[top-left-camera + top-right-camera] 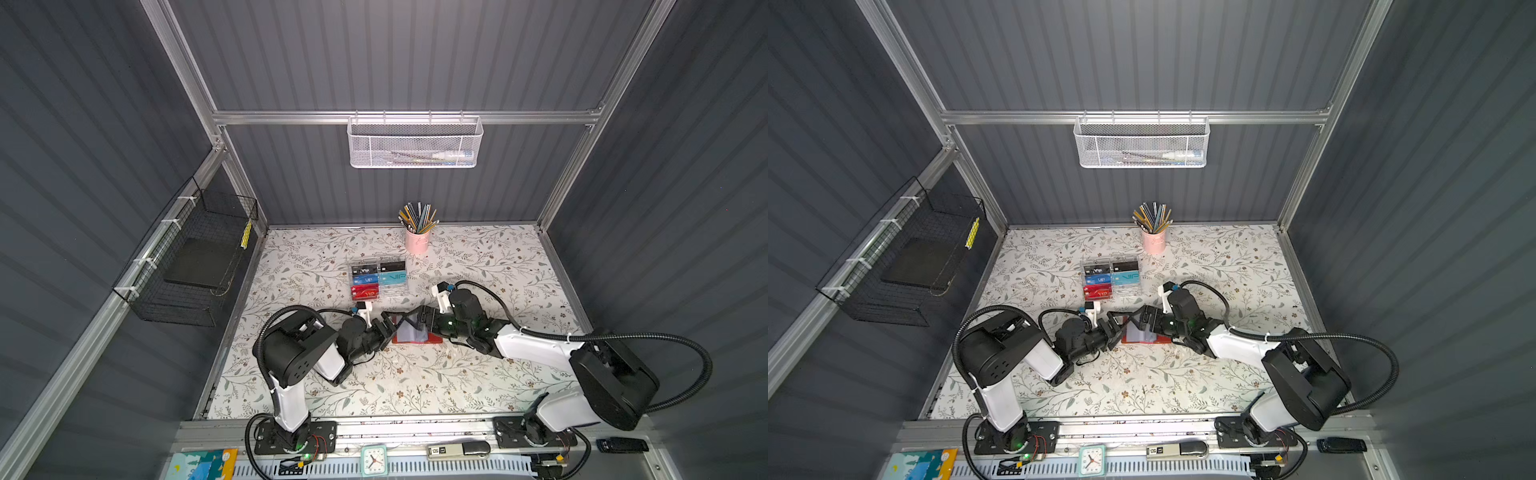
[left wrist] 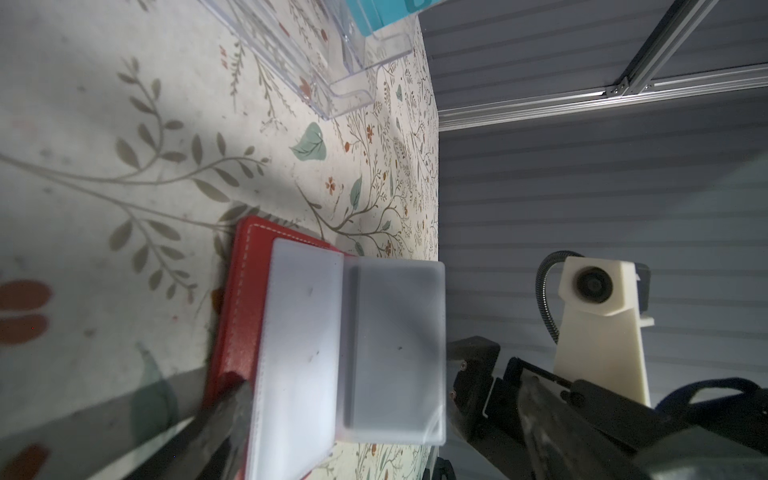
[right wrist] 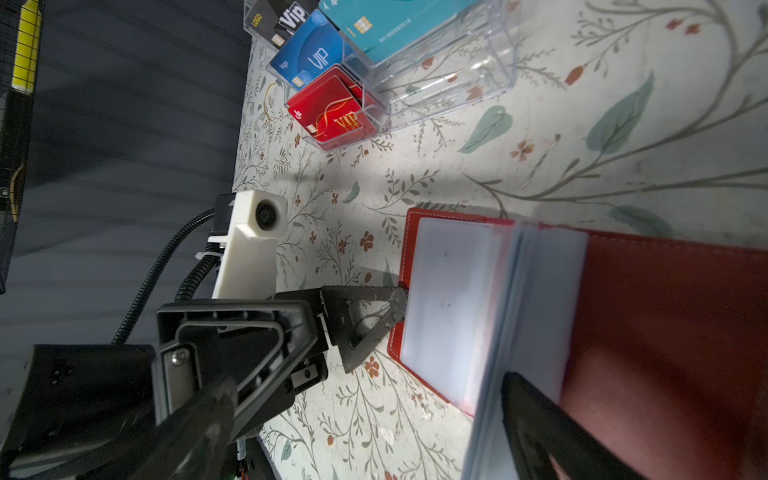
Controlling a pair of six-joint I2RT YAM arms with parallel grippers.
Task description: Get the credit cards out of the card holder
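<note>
The card holder (image 1: 432, 338) lies open between my grippers. Its covers spread left to right, its spine points toward the clear box (image 1: 378, 277) just behind, and its cloudy sleeves (image 2: 390, 345) stand up. My left gripper (image 1: 388, 326) and right gripper (image 1: 420, 318) both gape empty, flanking it. The table (image 1: 415, 386) in front is open.

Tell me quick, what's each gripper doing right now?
Left gripper: open, holding nothing, at the holder's edge.
Right gripper: open, holding nothing, by its raised sleeves.
</note>
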